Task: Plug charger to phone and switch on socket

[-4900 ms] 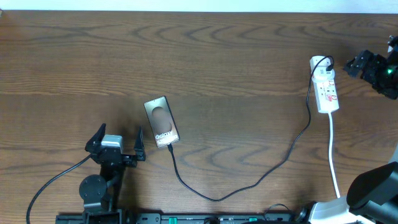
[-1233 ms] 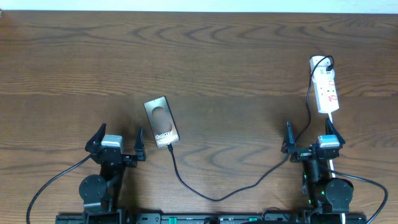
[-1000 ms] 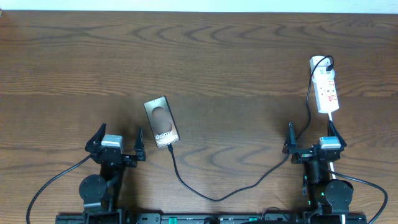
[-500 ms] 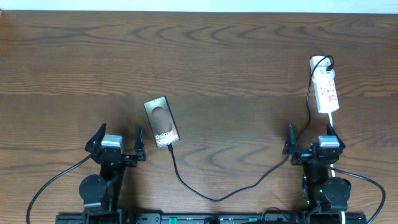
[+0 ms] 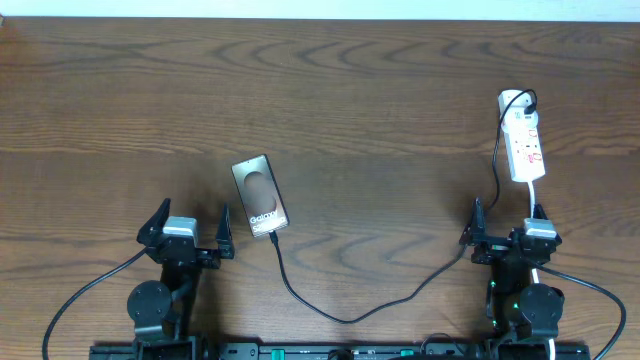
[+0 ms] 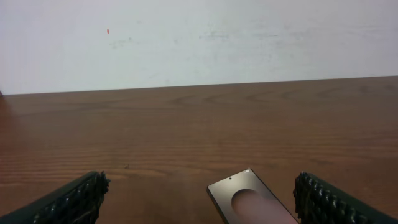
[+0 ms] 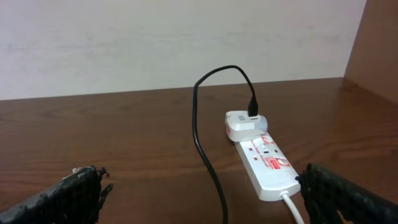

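The phone (image 5: 259, 195) lies on the table left of the middle, its "Galaxy" lettering at the near end; its top end also shows in the left wrist view (image 6: 252, 202). The charger's black cable (image 5: 345, 315) runs from the phone's near end in a loop to the white adapter on the socket (image 5: 525, 140) at the far right. The right wrist view shows the socket (image 7: 264, 168) and the cable (image 7: 208, 165). My left gripper (image 5: 187, 232) is open and empty, near and left of the phone. My right gripper (image 5: 507, 230) is open and empty, just in front of the socket.
The socket's white cord (image 5: 534, 215) runs from its near end toward the right arm's base. A wall rises behind the table's far edge (image 6: 199, 87). A brown panel (image 7: 379, 43) stands at the far right.
The right arm came down from the far right edge to a low pose in front of the socket and then shifted slightly right. The left arm, phone and cable have not moved.
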Robot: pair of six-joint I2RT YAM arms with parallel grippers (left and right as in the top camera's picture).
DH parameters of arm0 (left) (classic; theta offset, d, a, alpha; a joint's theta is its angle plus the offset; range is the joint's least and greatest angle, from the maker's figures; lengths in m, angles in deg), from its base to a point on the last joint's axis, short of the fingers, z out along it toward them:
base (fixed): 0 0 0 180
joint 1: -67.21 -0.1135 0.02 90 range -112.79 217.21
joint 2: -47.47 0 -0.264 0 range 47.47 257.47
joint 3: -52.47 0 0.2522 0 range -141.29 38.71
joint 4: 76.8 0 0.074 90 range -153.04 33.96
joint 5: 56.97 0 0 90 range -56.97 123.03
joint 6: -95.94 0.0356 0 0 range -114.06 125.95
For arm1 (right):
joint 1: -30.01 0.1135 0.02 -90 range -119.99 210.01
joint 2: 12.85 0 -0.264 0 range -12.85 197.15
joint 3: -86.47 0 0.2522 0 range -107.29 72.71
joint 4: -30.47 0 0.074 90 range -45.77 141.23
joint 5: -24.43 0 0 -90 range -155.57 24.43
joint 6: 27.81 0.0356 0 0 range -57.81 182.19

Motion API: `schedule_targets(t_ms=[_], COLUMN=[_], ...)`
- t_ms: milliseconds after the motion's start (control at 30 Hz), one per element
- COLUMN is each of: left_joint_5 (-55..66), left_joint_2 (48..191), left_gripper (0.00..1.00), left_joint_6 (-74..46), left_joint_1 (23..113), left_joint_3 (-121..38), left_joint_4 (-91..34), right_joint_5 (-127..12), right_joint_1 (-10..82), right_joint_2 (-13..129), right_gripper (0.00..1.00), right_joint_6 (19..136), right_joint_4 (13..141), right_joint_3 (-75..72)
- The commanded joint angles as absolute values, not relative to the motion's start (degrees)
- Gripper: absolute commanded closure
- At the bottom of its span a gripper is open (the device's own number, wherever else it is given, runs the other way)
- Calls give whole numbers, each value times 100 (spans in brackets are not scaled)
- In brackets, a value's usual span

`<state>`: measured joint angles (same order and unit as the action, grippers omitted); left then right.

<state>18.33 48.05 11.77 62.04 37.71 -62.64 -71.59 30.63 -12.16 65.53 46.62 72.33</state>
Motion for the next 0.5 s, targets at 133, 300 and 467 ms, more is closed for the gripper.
schedule_targets(t_ms=[133, 300, 467], left_joint_5=[1680, 1680, 1680], left_joint_2=[4770, 4770, 4770], left_gripper=[3, 3, 3], left_joint_6=[1127, 1127, 1127], left_joint_1=[6176, 6176, 6176], left_joint_3=[3841, 3841, 3841], left_joint_4=[-6025, -6025, -6025], right_joint_5=[-7124, -7122, -7122], right_joint_1=[3125, 3118, 3118], right_joint_2=[-1258, -1253, -1253], right_gripper=[1, 1, 1], right_joint_6=[6640, 6642, 6642], right_joint_4=[4710, 4789, 4791], right_joint_3=[7240, 7240, 7240])
